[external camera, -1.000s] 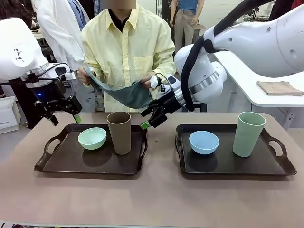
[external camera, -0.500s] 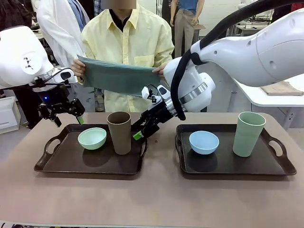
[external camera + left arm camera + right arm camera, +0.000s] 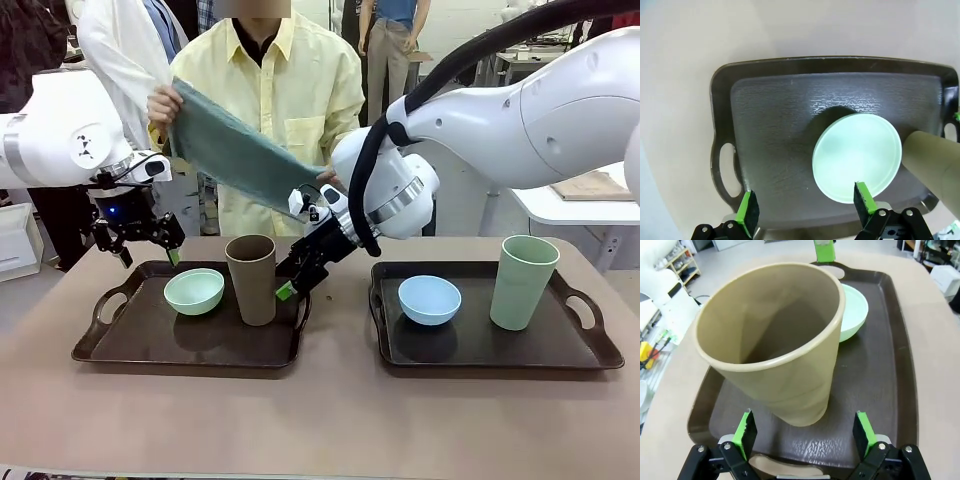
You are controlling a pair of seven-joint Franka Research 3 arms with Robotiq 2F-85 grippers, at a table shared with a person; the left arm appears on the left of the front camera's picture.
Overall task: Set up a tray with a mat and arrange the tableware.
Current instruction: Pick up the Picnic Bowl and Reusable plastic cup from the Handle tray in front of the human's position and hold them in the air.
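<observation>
Both claws stand open at the left tray (image 3: 130, 335) while the person holds the mat (image 3: 240, 150) above them.
The left claw (image 3: 150, 250) has its jaws apart and empty, above the tray's far edge. The mint green bowl (image 3: 194, 291) lies on the tray just below and ahead of this claw (in the wrist view, nearest one green pad (image 3: 865, 197)). The right claw (image 3: 297, 277) is also spread wide and empty. The brown cup (image 3: 251, 278) stands upright just ahead of it, in line with the gap between its fingers; contact cannot be told. The bowl sits just beyond the cup from this claw. Well apart from both claws, the second tray (image 3: 470, 345) on the bench (image 3: 320, 420) carries the light blue bowl (image 3: 430, 299) and the pale green cup (image 3: 523, 282).
</observation>
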